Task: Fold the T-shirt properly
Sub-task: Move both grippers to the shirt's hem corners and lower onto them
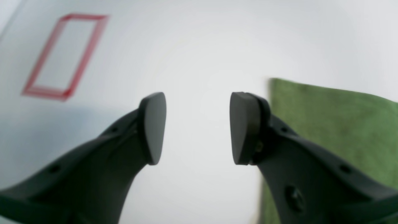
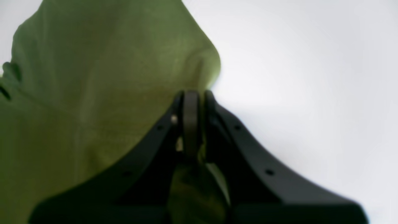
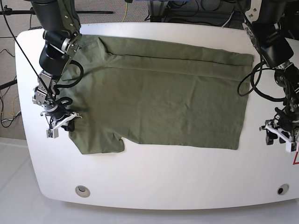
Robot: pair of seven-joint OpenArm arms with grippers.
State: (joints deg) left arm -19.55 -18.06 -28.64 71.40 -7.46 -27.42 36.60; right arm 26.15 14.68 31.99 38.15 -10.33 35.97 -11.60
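Currently the T-shirt point(image 3: 159, 93) sleeve at 9 o'clock is pinched by the right gripper point(image 2: 191, 102), the left gripper point(image 1: 198, 127) is held spread off-cloth at 3; a lift-and-fold inward is likely called for next.

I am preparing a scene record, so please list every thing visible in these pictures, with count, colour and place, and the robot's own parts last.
olive-green short-sleeved cotton T-shirt: one, olive green, spread flat across the table's middle, far edge folded over.
white rounded table: one, white, under everything.
red rectangle outline: one, red, marked on the table near the left gripper.
round holes in the table: two, grey, near front corners.
cables: several, dark and yellow, behind the table.
right gripper: one, black, jaws shut on the T-shirt's sleeve edge.
left gripper: one, black, jaws open, beside the T-shirt's edge.
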